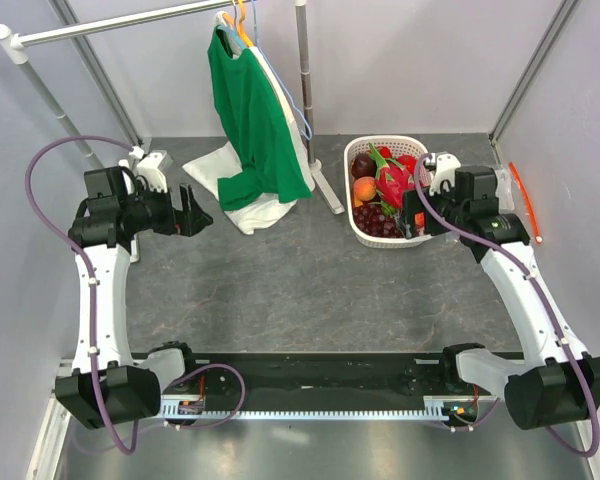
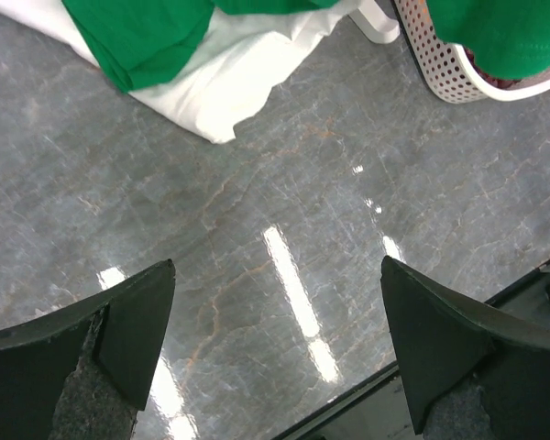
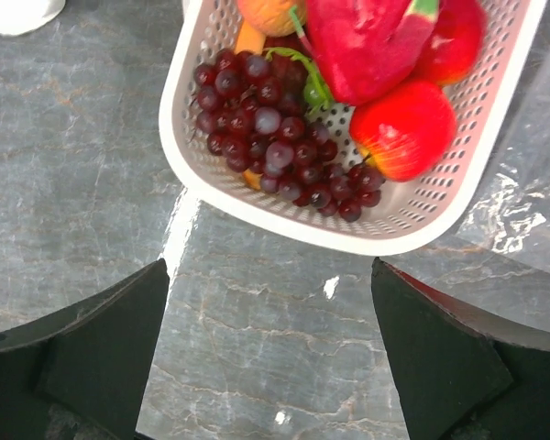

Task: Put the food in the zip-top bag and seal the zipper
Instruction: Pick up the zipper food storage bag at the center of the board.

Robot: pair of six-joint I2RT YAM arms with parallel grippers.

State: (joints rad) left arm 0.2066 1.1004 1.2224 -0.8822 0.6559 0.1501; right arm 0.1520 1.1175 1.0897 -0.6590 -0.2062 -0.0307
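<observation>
The food lies in a white lattice basket (image 1: 348, 190) at the back right: a pink dragon fruit (image 3: 367, 46), a dark red grape bunch (image 3: 275, 137), a red round fruit (image 3: 408, 128) and an orange fruit (image 3: 270, 14). The clear zip-top bag (image 3: 532, 211) lies flat just right of the basket, largely under my right arm. Its orange-red zipper (image 1: 523, 200) runs along the far right edge. My right gripper (image 3: 270, 357) hangs open at the basket's near right rim (image 3: 284, 220), holding nothing. My left gripper (image 2: 275, 348) is open over bare table, far left.
A green shirt (image 1: 255, 120) hangs from a rack at the back, with a white cloth (image 1: 225, 175) draped onto the table under it. The rack's pole foot (image 1: 325, 190) stands just left of the basket. Grey walls close in on both sides.
</observation>
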